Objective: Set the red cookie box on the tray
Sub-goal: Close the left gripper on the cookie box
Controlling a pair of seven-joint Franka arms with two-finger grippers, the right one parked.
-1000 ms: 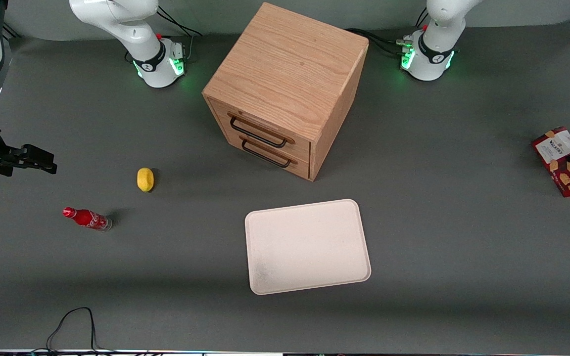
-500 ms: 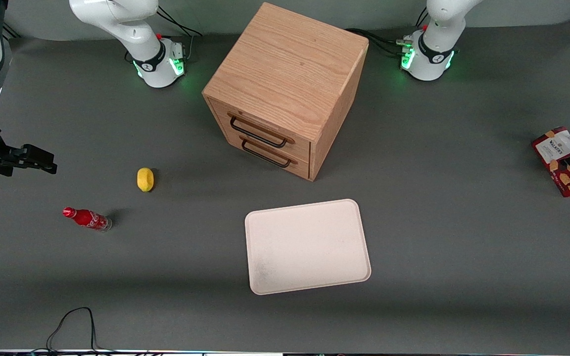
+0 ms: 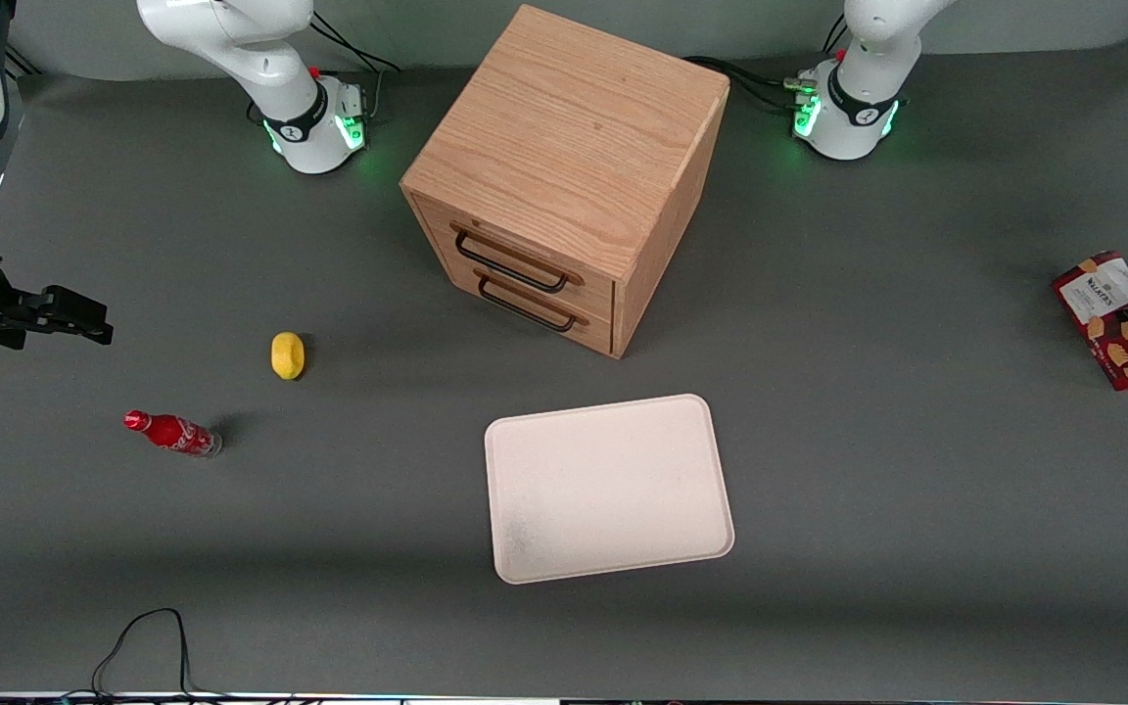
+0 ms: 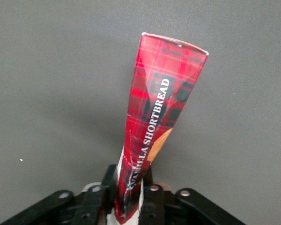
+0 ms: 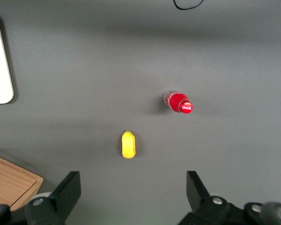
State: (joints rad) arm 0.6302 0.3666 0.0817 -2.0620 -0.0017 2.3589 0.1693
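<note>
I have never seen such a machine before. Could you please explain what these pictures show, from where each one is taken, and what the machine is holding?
These are two robot arms fixed to a grey table. One picture looks down from the front. The other two come from small cameras on the arms' wrists.

Only one arm works. Its gripper, a two-finger claw, is at the working arm's end of the table and is shut on the red cookie box. Its wrist camera shows the box's narrow tartan side between the fingers.

On the table stand a wooden cabinet with two drawers and, nearer the front camera, the empty cream tray. Toward the parked arm's end lie a yellow lemon and a small red cola bottle.
</note>
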